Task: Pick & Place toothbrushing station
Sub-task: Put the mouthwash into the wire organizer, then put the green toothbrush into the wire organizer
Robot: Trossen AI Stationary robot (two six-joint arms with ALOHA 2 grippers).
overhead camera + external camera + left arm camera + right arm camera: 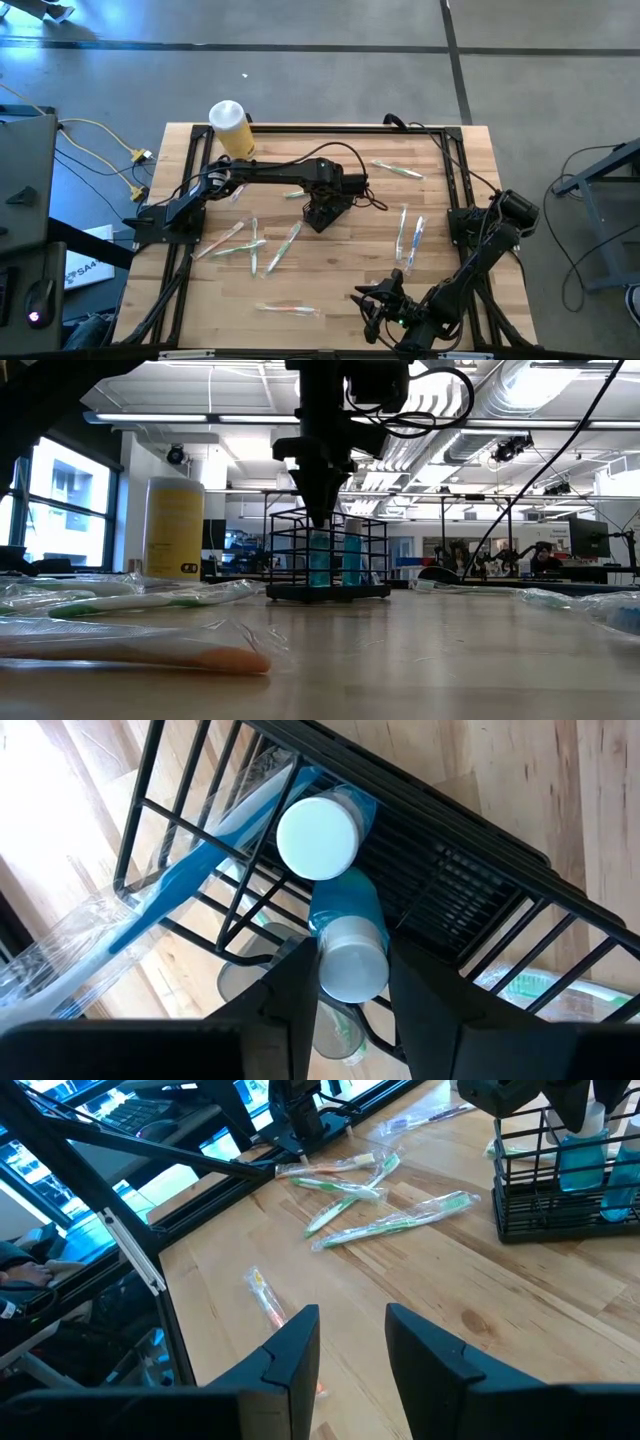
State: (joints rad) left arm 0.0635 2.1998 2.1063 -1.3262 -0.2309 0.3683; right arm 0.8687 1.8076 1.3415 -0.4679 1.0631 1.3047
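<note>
Wooden table (330,270), wrapped toothbrushes (283,246) scattered across it, yellow jar (231,128) at the far edge. Toothbrushing station (322,212) upright near table centre, holding blue tubes (345,910). Left gripper (350,982) directly above the station, pointing straight down; fingers (290,1000) narrowly parted either side of one white-capped tube, not visibly clamped. Right gripper (350,1345) parked at the near edge, well apart, fingers parted and empty. Left arm clearly nearer; approach axis vertical.

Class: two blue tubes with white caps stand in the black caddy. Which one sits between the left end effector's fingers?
The lower-capped blue tube, flanked by the left end effector. The other tube stands clear beyond it in the caddy.
</note>
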